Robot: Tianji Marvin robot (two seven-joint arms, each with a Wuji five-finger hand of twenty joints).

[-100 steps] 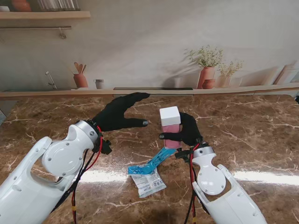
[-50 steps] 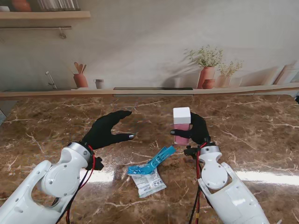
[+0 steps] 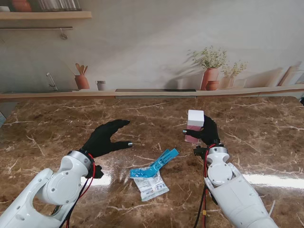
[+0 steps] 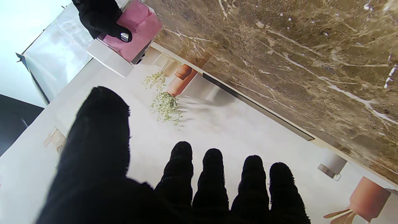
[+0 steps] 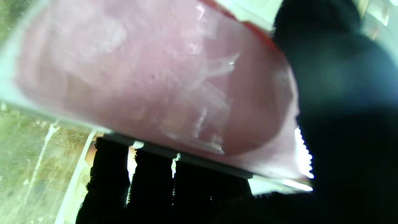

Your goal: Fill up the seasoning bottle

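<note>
Upright, cap up, seasoning bottle (image 3: 194,127) clamped by right hand (image 3: 207,134); left hand (image 3: 105,139) fingers spread

The left hand (image 3: 105,138) is held above the desk (image 3: 57,123) with its fingers (image 4: 213,174) extended and spread, thumb apart, grasping nothing. The right hand (image 3: 205,134) is raised with its fingers (image 5: 108,174) and thumb wrapped around the seasoning bottle (image 3: 194,125), which it holds upright. Both white forearms enter from the near corners.
</note>
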